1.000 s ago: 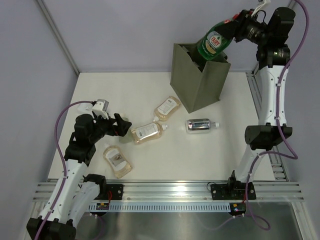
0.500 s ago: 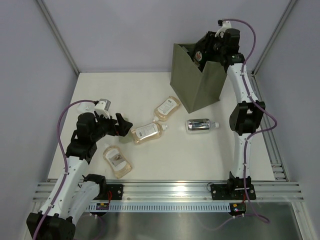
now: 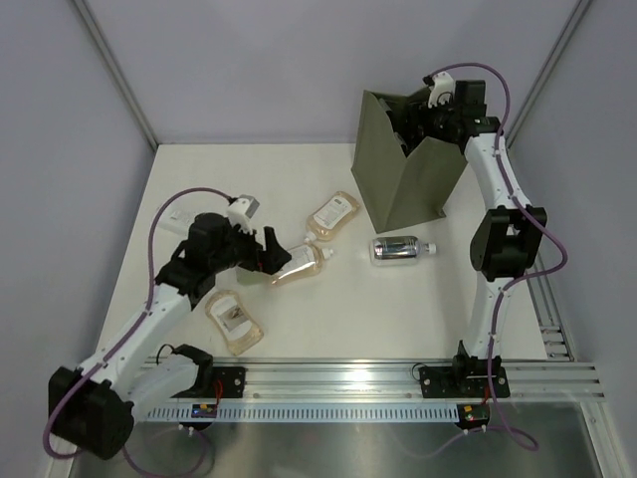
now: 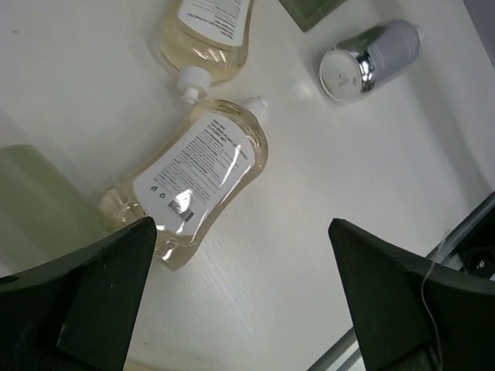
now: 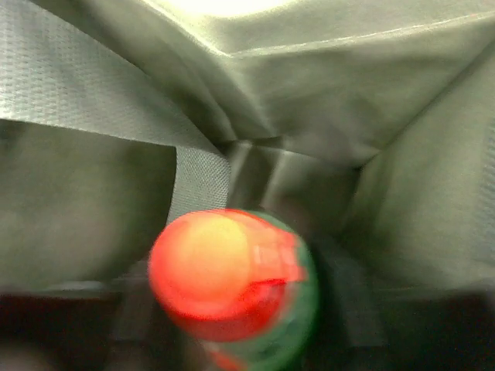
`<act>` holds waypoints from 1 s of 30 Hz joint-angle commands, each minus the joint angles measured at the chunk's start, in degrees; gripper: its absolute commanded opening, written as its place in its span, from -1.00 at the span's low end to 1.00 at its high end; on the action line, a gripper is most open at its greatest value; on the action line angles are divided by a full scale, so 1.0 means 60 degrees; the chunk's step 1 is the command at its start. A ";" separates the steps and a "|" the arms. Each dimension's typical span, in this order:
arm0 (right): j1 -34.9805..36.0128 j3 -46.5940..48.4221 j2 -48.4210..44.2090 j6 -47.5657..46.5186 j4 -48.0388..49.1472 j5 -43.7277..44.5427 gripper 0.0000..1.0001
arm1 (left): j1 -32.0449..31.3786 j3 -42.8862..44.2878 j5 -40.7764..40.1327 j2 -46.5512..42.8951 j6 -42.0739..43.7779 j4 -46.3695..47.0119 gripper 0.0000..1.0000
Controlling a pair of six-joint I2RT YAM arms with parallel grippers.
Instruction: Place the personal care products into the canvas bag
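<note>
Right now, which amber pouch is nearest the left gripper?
The middle pouch, just ahead of the open left gripper; the far pouch and near pouch lie farther off.

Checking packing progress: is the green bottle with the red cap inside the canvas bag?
Inside. The right wrist view shows the green bottle with walls of the canvas bag all around it.

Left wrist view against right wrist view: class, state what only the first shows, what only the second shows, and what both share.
Only the left wrist: the open left gripper near a white-labelled amber pouch, a second amber pouch and a shiny silver bottle. Only the right wrist: a green red-capped bottle, blurred. Shared: the olive-green canvas bag, its inside in the right view, seemingly just a corner in the left.
</note>
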 commanded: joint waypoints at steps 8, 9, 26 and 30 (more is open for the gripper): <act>-0.0767 0.3138 -0.0882 0.0811 -0.2082 -0.3236 0.99 | -0.2217 0.4061 -0.3066 0.4453 0.1339 -0.0765 0.98; -0.0885 0.3067 -0.1087 0.0914 -0.2039 -0.3490 0.99 | -0.2292 0.4702 -0.3519 0.5182 0.1456 -0.0867 0.98; -0.2424 -0.6327 -0.8469 -0.1033 -0.2013 -0.5558 0.99 | -0.2922 1.0900 -0.4857 1.2157 0.2409 -0.2303 0.98; -0.2716 -0.8707 -0.9611 -0.0742 -0.0870 -0.6025 0.99 | -0.2922 1.2116 -0.5018 1.3271 0.2321 -0.3355 0.98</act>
